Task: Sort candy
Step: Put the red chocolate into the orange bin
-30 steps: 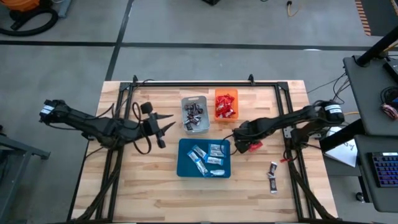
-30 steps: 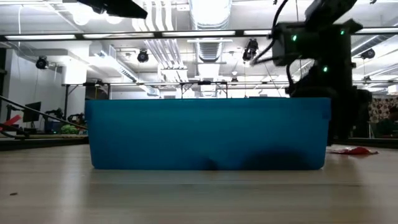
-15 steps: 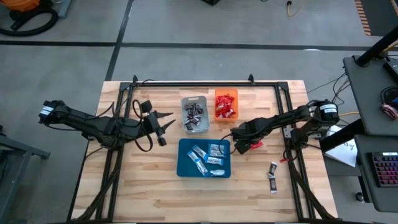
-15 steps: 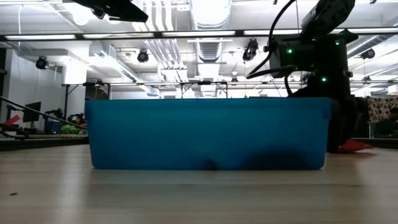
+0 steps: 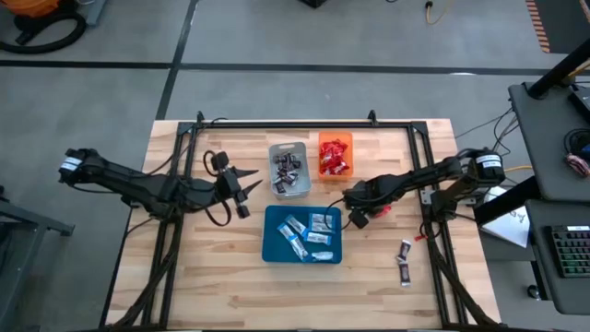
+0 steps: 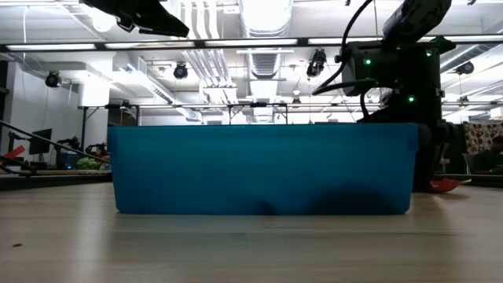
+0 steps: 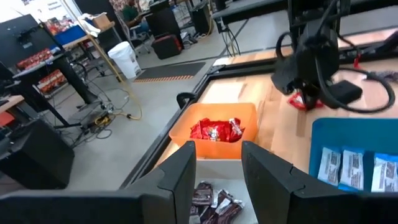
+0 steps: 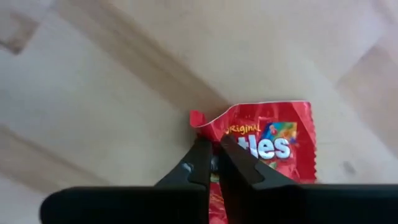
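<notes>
Right of the blue tray (image 5: 274, 247), my right gripper (image 5: 359, 218) points down, shut on a shiny red candy packet (image 8: 273, 140) that lies on the wood. My left gripper (image 5: 247, 189) hangs open above the table, left of the grey tray (image 5: 275, 149), with nothing between its fingers (image 7: 183, 171). The grey tray holds dark mini bars, the orange tray (image 5: 322, 138) red packets (image 7: 216, 130), and the blue tray blue-and-white bars (image 5: 306, 231). Two dark mini bars (image 5: 404, 260) lie loose near the table's right edge. My right gripper pinches the red packet at its edge near a crumpled corner (image 8: 208, 124) between its two fingers. They come from above, pointing down. The rest of the packet (image 5: 379, 209) rests on the table, its pinched end bunched up.
The three trays stand close together mid-table, with the blue tray's wall (image 6: 259, 169) filling the low view. A black frame (image 5: 286, 123) runs along the table's far and side edges. Bare wood shows near the front edge.
My right gripper has sunk slightly onto the red packet and shut on it. The packet's pinched end is still down on the wood, like its other end.
</notes>
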### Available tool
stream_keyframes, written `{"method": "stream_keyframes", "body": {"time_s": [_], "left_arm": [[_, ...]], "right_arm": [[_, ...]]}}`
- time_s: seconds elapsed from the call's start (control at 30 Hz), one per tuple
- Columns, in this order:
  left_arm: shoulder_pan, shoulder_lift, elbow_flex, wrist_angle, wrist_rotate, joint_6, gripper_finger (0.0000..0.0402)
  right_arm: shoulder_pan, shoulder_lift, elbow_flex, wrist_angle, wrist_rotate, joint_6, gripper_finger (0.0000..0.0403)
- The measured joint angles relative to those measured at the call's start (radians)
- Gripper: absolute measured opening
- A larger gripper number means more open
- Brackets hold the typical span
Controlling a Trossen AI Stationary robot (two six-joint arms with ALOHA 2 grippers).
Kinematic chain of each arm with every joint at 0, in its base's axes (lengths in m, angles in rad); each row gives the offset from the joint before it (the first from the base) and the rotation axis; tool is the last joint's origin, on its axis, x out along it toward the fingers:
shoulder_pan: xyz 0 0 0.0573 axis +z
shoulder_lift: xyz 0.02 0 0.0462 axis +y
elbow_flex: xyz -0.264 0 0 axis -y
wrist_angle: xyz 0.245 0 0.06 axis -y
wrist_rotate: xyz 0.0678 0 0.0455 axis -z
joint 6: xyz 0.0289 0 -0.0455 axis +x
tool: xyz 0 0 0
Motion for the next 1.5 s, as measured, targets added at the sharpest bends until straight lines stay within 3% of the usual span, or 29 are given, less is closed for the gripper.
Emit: {"method": "stream_keyframes", "body": {"time_s": [0.5,0.8,0.97,1.1,1.27,1.5], "left_arm": [[0.001,0.049,-0.003,0.001,0.000,0.029,0.0114],[0.001,0.050,-0.003,0.024,0.000,0.028,0.0114],[0.001,0.051,-0.003,0.066,-0.001,0.074,0.0114],[0.001,0.052,-0.003,0.101,-0.001,0.096,0.0114],[0.001,0.052,-0.003,0.100,-0.001,0.087,0.0114],[0.001,0.052,-0.005,0.079,-0.001,0.067,0.0114]], "right_arm": [[-0.009,-0.191,-0.004,-0.014,0.063,-0.034,0.0008],[-0.060,-0.376,-0.003,0.006,0.089,-0.095,0.0008],[-0.149,-0.459,-0.003,0.231,0.128,-0.222,0.0008],[-0.247,-0.430,-0.007,0.564,0.138,-0.396,0.0008],[-0.342,-0.282,-0.008,0.845,0.180,-0.521,0.0008],[-0.404,-0.109,-0.007,0.920,0.216,-0.516,0.0009]]}}
